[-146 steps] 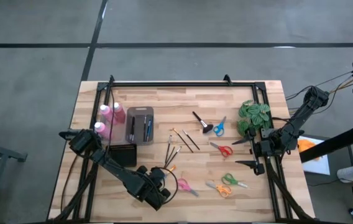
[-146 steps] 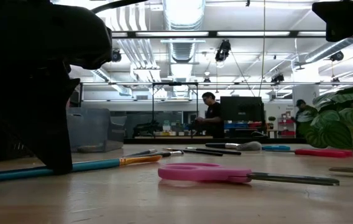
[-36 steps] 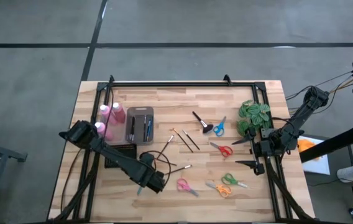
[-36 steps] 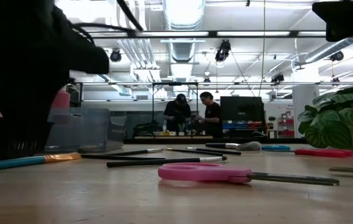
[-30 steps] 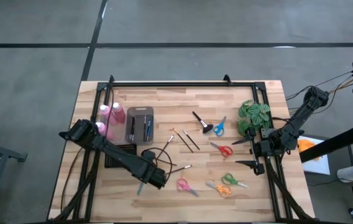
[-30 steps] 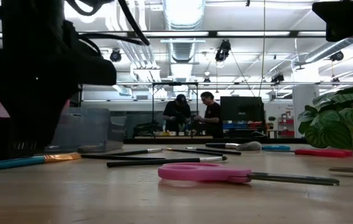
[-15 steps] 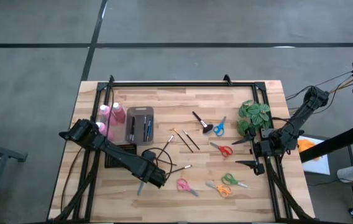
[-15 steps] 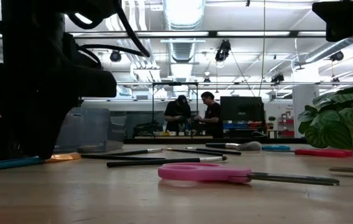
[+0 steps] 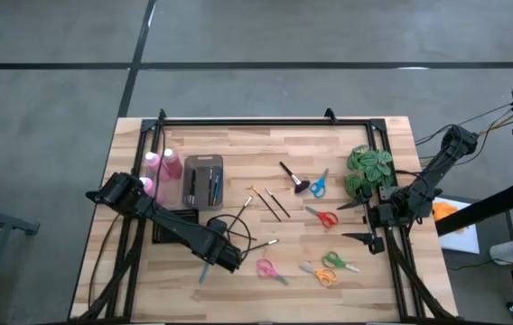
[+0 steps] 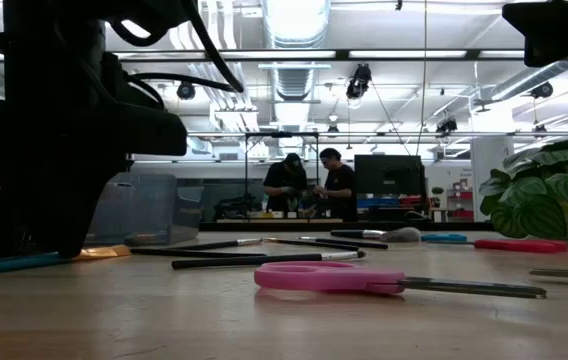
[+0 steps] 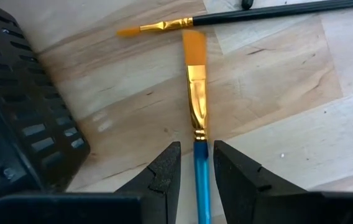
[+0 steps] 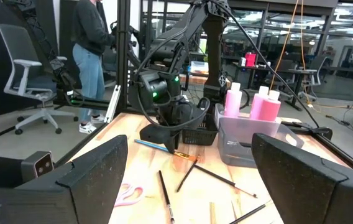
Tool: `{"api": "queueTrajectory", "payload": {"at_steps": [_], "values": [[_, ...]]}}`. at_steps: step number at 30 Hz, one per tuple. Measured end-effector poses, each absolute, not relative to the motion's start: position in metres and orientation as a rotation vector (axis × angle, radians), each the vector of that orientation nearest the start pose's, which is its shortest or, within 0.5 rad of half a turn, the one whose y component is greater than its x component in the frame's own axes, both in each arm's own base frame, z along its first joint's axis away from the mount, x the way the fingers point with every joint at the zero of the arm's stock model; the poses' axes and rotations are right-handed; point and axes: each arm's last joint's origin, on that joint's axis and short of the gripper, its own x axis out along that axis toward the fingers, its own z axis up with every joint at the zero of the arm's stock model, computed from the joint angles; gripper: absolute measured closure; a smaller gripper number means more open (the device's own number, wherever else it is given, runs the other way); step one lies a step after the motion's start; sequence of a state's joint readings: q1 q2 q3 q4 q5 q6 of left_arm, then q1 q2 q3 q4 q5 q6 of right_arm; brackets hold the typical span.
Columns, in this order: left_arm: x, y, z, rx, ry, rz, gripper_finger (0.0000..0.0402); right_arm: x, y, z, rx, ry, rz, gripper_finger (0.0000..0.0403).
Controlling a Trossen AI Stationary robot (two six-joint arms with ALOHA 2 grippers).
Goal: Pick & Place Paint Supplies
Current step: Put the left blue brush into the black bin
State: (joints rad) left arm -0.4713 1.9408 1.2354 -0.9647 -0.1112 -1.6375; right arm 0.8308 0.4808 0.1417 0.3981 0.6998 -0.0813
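A blue-handled paintbrush (image 11: 195,99) with a gold ferrule and orange bristles lies flat on the wooden table; its handle end shows in the high view (image 9: 203,272). My left gripper (image 11: 197,152) points down over it near the table's front left (image 9: 212,261). It is open narrowly, one finger on either side of the blue handle, with wood showing between. A black-handled brush (image 11: 238,14) lies just beyond. More thin brushes (image 9: 267,202) and a stubby black brush (image 9: 291,176) lie mid-table. Pink bottles (image 9: 154,166) stand at the left. My right gripper (image 9: 352,222) waits open at the right edge.
A grey bin (image 9: 203,179) holding brushes stands beside the bottles, and a black slotted basket (image 11: 21,106) sits close to my left gripper. Scissors lie about: blue (image 9: 318,184), red (image 9: 322,217), pink (image 9: 270,270), green and orange (image 9: 329,266). A leafy plant (image 9: 369,170) stands at the right.
My left gripper has moved a short way across the table over the blue brush and now hides part of its handle in the low view. The brush lies farther left in the low view than it was. The gap between the fingers has widened a little.
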Motion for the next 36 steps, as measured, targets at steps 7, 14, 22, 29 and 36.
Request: {"api": "queueTrajectory", "payload": {"at_steps": [7, 14, 22, 29, 36], "values": [[0.295, -0.146, 0.132, -0.801, 1.309, 0.989, 0.0306, 0.099, 0.081, 0.206, -0.039, -0.047, 0.129, 0.0062], [0.292, -0.144, 0.126, -0.824, 1.306, 0.982, 0.0306, 0.099, 0.081, 0.206, -0.039, -0.047, 0.129, 0.0062], [0.293, -0.145, 0.126, -0.81, 1.314, 0.962, 0.0317, 0.099, 0.081, 0.206, -0.041, -0.047, 0.129, 0.0062], [0.293, -0.145, 0.126, -0.813, 1.313, 0.959, 0.0388, 0.099, 0.081, 0.206, -0.041, -0.048, 0.129, 0.0062], [0.293, -0.145, 0.126, -0.813, 1.314, 0.959, 0.0381, 0.099, 0.081, 0.206, -0.039, -0.047, 0.129, 0.0062]]}}
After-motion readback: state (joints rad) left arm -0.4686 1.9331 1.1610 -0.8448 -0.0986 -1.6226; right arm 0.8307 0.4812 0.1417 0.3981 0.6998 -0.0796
